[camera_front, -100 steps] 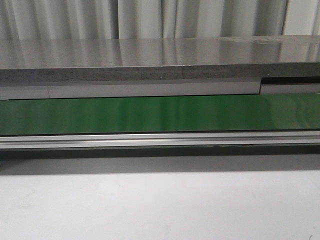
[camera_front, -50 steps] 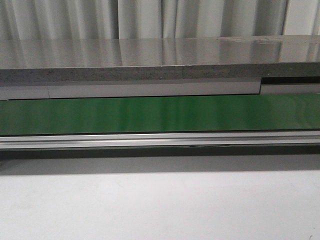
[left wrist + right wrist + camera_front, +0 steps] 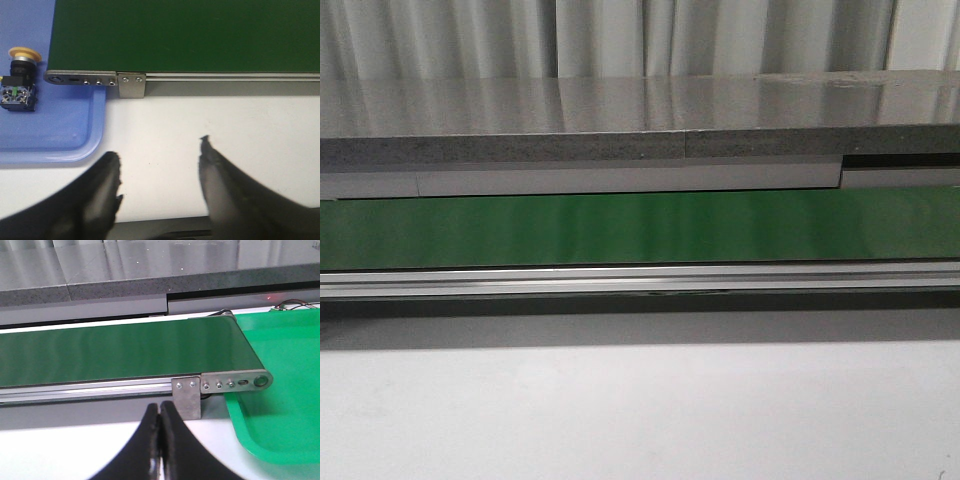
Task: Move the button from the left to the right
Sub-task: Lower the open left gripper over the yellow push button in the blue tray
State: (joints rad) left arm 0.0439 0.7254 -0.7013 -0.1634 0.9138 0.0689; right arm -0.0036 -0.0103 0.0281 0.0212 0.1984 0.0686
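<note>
Front: green conveyor belt [image 3: 640, 228] crosses beyond white table [image 3: 640, 410]; button, arms unseen. Left wrist: left gripper [image 3: 160, 162] jaws apart, empty; button [image 3: 19, 80] on blue tray [image 3: 60, 127] beside belt end. Right wrist: right gripper [image 3: 160, 427] jaws closed, empty; green tray [image 3: 280, 390] cut off.

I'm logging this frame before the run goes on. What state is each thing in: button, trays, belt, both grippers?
button: lying on its side in the blue tray, not held
blue tray: holds only the button in the part visible
green tray: nothing in the part visible
conveyor belt: nothing on it
left gripper: open, over the white table, apart from the button
right gripper: shut, holding nothing
</note>
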